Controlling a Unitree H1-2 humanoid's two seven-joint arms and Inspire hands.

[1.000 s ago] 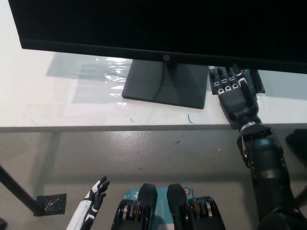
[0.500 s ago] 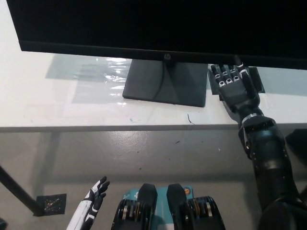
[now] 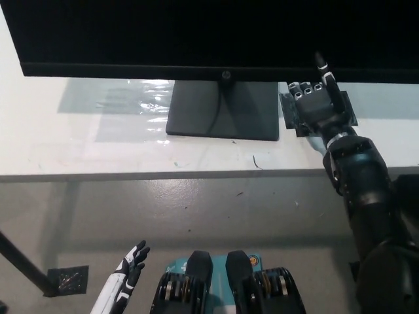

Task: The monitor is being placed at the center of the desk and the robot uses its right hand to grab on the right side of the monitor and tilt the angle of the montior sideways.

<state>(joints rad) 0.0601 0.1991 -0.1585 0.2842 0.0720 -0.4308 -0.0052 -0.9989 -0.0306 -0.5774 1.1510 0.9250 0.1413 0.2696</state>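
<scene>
Monitor (image 3: 209, 33) edge sits just above my right hand (image 3: 314, 108), fingers (image 3: 322, 69) apart and gripping nothing, so a shallow reach could slip off.

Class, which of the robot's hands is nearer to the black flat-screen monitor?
The right. The black right hand reaches up to the black flat-screen monitor, at its lower edge right of the stand. The white left hand hangs low, below the desk edge, far from it.

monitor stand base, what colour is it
Dark grey to black, a flat rectangular monitor stand base on the white desk; head view shows it.
</scene>
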